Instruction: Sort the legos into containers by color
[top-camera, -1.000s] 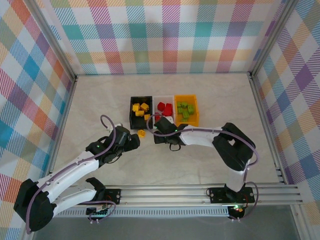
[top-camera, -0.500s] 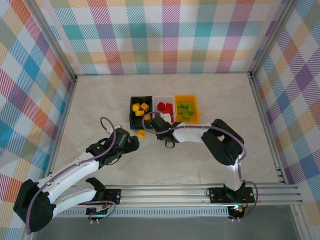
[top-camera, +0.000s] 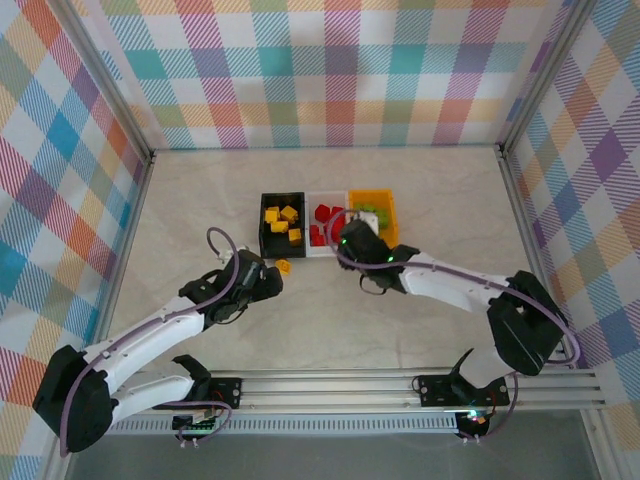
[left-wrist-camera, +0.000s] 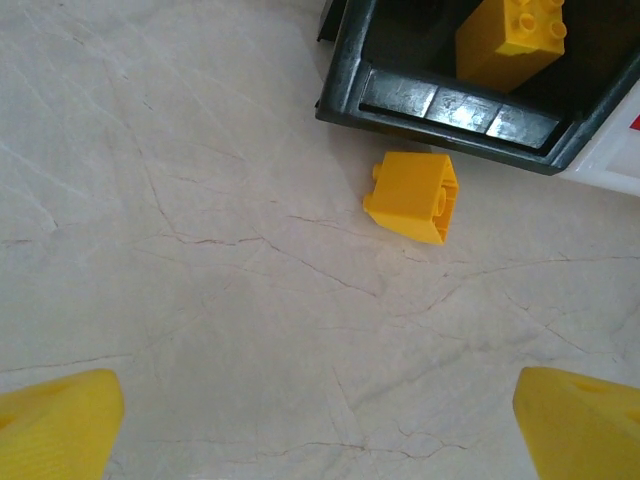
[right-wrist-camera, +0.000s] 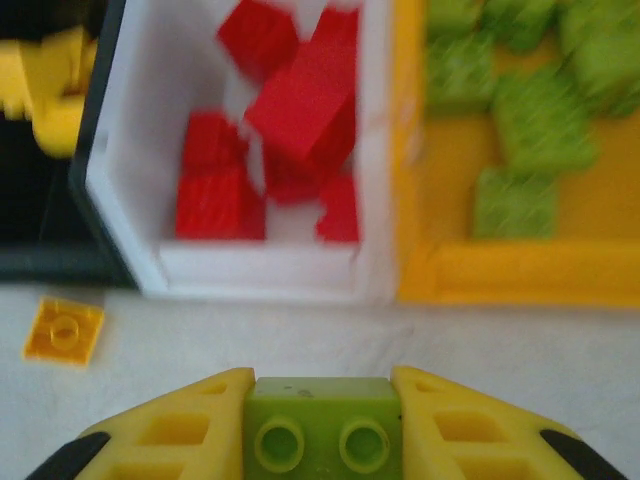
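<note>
Our right hand (right-wrist-camera: 320, 395) is clamped on one lime green lego (right-wrist-camera: 320, 440), studs toward the wrist camera, near the front wall of the orange-yellow bin (right-wrist-camera: 520, 270), where the other greens (right-wrist-camera: 515, 200) lie. Reds (right-wrist-camera: 300, 105) sit in the white bin (right-wrist-camera: 250, 265). Our left hand (left-wrist-camera: 320, 425) gapes wide above the worktop (left-wrist-camera: 200, 300). One yellow lego (left-wrist-camera: 412, 196) lies tipped just beside the black bin (left-wrist-camera: 440, 100). We judge two bricks remain.
</note>
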